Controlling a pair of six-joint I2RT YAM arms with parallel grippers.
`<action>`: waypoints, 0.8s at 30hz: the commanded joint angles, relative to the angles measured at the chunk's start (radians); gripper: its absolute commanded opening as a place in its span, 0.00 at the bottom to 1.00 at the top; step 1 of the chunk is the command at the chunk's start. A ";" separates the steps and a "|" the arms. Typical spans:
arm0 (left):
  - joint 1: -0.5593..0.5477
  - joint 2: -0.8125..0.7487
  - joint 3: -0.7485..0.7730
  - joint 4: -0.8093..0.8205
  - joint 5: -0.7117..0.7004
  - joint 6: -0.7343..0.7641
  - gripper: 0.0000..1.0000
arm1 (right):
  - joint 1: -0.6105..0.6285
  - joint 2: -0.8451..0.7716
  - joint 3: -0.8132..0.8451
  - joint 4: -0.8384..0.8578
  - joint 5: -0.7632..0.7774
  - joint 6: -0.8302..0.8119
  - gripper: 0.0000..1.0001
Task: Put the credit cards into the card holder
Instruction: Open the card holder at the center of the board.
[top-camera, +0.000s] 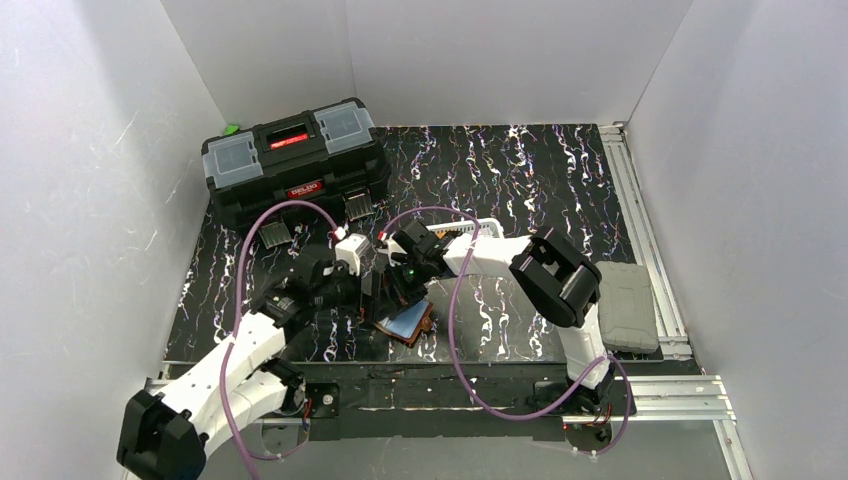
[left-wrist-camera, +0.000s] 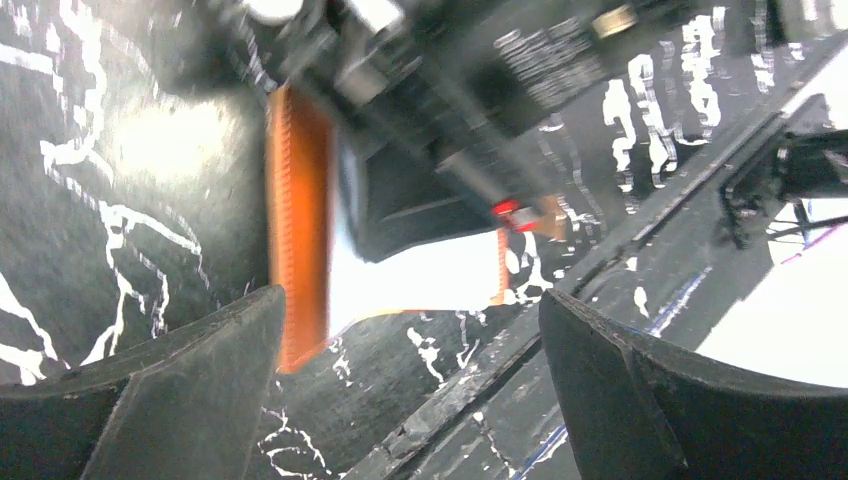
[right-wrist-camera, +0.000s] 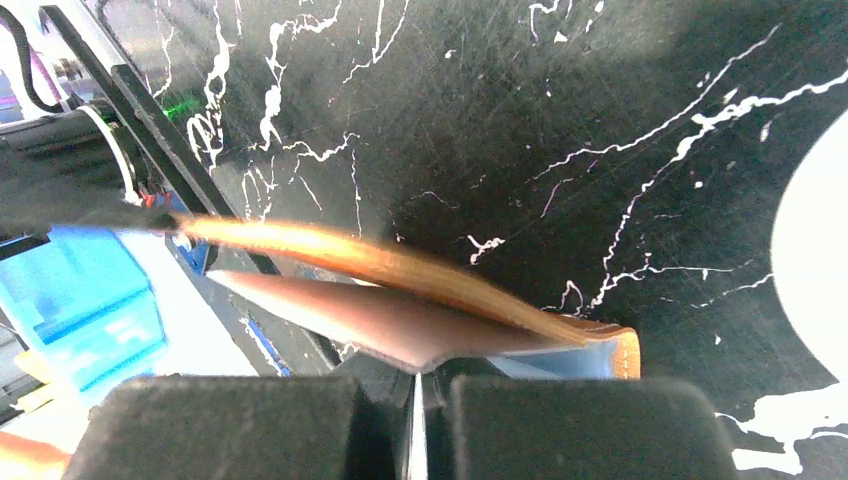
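- Card holder (right-wrist-camera: 420, 330) lay open at the near centre of the table (top-camera: 520, 170), between the two arms, well apart from the far-left toolbox (top-camera: 295, 160).
- Right gripper (right-wrist-camera: 415, 390) had its jaws together, pinching one brown leather flap and lifting it clear of the other leaf.
- Left gripper (left-wrist-camera: 410, 325) had its jaws wide apart with nothing between them, just over the holder's orange stitched edge.
- The pale blue inside the open holder was its own inner face; whether any card was seated in a sleeve could not be told. No cards could be made out.
- Judged handling: the holder was light and floppy, its leather bowing under the pinch, so it likely needed one flap pinned while loading.
- Cards judged thin, stiff and slick, hard to lift off a flat surface; best taken by a long edge, pinched across the faces.
- Risk: a clear sleeve could buckle if a card entered at an angle.
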 joint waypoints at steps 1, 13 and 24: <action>-0.003 -0.055 0.130 -0.033 0.143 0.157 0.98 | 0.016 0.042 0.013 -0.027 0.051 -0.017 0.03; -0.003 0.057 0.141 -0.235 0.564 1.382 0.98 | 0.053 0.050 -0.001 -0.064 0.044 -0.077 0.03; -0.004 0.247 0.131 -0.286 0.535 1.665 0.65 | 0.041 0.014 -0.064 -0.014 0.037 -0.080 0.01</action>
